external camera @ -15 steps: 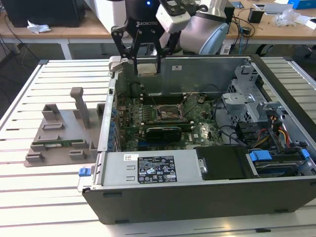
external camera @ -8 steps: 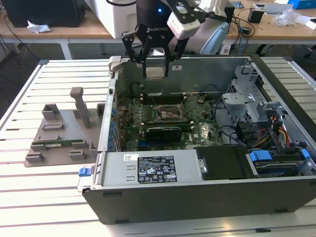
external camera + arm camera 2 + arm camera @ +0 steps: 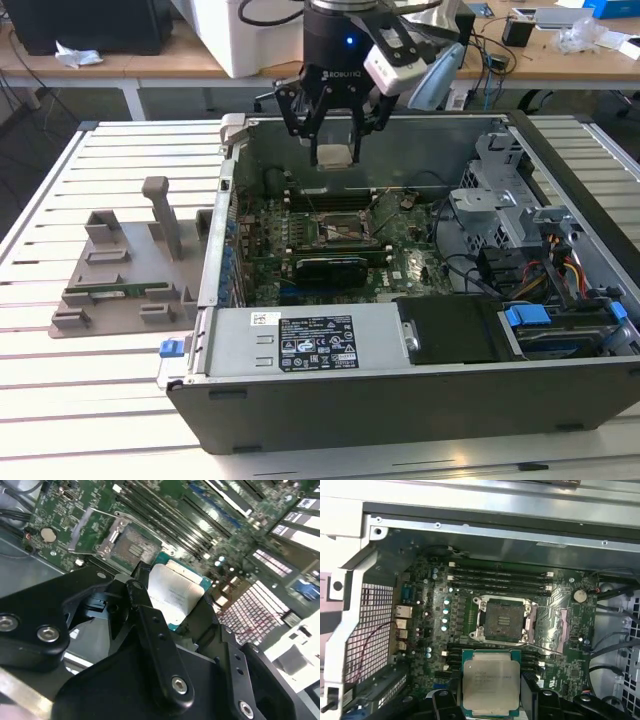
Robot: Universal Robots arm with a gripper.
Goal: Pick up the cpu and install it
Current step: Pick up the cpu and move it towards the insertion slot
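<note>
My gripper (image 3: 335,150) hangs over the open computer case, shut on the cpu (image 3: 335,157), a flat square chip with a silvery top and thin green edge. In both wrist views the cpu (image 3: 491,680) (image 3: 176,596) lies flat between the black fingers (image 3: 536,697), held above the motherboard. The black-framed socket (image 3: 502,621) (image 3: 131,547) (image 3: 340,232) stands uncovered with its metal retention frame and lever swung open. The cpu is above and slightly off to one side of the socket, clear of the board.
The case (image 3: 400,400) lies on a white slatted table. Memory slots (image 3: 500,575) flank the socket. A power supply (image 3: 310,340), drive cage (image 3: 490,180) and cables (image 3: 560,270) fill the exterior view's right. A grey fixture tray (image 3: 120,280) holding a green memory stick sits on the exterior view's left.
</note>
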